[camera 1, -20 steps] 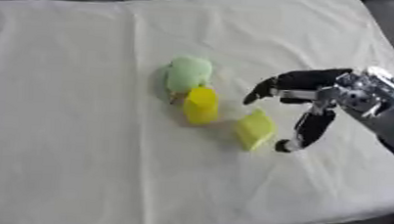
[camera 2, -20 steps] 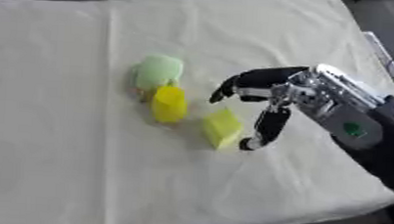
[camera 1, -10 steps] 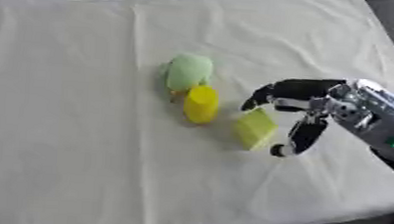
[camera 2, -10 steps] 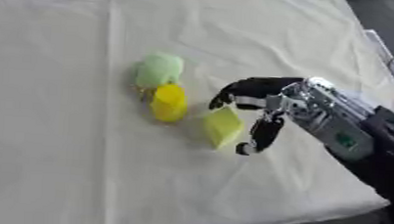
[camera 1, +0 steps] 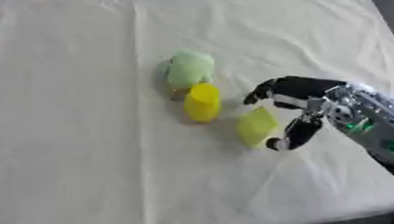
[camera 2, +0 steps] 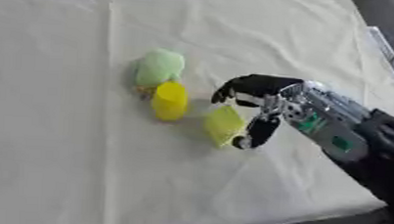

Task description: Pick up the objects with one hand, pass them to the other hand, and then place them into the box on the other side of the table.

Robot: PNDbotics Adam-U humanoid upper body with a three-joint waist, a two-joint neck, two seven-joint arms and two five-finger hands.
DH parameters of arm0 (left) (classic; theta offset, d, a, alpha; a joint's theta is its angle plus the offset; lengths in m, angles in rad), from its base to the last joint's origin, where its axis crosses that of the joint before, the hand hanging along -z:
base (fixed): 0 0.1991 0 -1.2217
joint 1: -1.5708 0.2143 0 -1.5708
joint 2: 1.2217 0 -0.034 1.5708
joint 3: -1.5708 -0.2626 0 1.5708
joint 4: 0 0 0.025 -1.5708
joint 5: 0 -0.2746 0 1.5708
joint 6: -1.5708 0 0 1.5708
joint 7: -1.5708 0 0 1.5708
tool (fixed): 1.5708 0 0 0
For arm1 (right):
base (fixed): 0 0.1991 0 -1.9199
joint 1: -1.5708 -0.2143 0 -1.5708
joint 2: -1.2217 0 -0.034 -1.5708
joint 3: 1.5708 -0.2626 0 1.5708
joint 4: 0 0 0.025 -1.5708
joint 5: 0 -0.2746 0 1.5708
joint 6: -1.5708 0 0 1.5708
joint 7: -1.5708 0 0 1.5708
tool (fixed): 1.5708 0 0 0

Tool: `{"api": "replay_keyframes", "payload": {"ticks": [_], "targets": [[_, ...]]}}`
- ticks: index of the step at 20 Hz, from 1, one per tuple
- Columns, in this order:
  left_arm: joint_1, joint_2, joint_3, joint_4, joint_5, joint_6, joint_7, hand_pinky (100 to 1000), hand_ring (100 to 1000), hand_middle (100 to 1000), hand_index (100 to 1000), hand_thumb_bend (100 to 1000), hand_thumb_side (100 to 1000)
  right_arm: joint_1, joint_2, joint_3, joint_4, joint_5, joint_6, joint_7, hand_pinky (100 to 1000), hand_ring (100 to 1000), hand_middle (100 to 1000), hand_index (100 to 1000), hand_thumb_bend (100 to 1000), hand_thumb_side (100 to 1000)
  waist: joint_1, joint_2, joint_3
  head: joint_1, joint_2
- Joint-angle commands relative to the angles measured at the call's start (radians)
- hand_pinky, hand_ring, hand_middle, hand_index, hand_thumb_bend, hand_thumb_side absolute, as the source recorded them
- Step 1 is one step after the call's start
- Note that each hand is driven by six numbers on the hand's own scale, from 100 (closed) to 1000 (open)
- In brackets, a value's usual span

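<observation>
Reaching in from the table's right edge, your right hand (camera 1: 297, 105) is spread around the pale yellow-green block (camera 1: 256, 127): curled fingers (camera 1: 275, 88) arch over its far side, the thumb (camera 1: 292, 136) hangs down just beside its right edge. No pinch is made; whether the thumb touches the block cannot be told. The block lies near the middle of the white cloth-covered table (camera 1: 77, 165), toward the right edge. Just to its left stands a yellow cylinder (camera 1: 202, 102), and behind that, touching it, a pale green rounded object (camera 1: 189, 69). Both sit close on the block's left side, crowding that side. Compared with a second ago, your hand has dropped lower and closed in on the block; the three objects have not shifted.
</observation>
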Motion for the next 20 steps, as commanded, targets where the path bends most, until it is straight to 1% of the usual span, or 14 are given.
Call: {"api": "replay_keyframes", "payload": {"ticks": [1, 6, 10, 16, 20], "targets": [[-0.012, 0.016, 0.006, -0.016, 0.001, -0.001, -0.003, 836, 672, 722, 733, 177, 678, -0.004, -0.018, -0.005, -0.014, 0.014, 0.008, -0.001, 1000, 870, 800, 862, 412, 100, 0.016, 0.007, 0.002, -0.005, -0.002], [-0.012, 0.014, 0.006, -0.016, 0.003, -0.001, -0.004, 838, 672, 721, 732, 174, 683, -0.001, -0.016, -0.002, -0.014, 0.022, 0.017, 0.004, 1000, 861, 790, 851, 403, 100, 0.018, 0.011, 0.002, -0.004, -0.002], [-0.009, 0.010, 0.004, -0.014, 0.004, 0.000, -0.007, 839, 673, 721, 731, 173, 687, 0.004, -0.013, -0.001, -0.014, 0.035, 0.036, 0.001, 1000, 850, 775, 837, 393, 100, 0.018, 0.012, 0.004, -0.005, -0.002], [-0.004, 0.007, 0.003, -0.013, 0.005, -0.001, -0.010, 840, 673, 721, 730, 173, 690, 0.015, -0.006, 0.005, -0.014, 0.051, 0.050, -0.012, 1000, 826, 712, 786, 369, 100, 0.018, 0.010, 0.005, -0.003, -0.002], [-0.002, 0.005, 0.004, -0.013, 0.005, -0.002, -0.011, 842, 673, 722, 730, 171, 692, 0.015, -0.005, 0.005, -0.014, 0.061, 0.051, -0.017, 1000, 803, 636, 736, 353, 100, 0.017, 0.008, 0.007, 0.004, -0.002]]}}
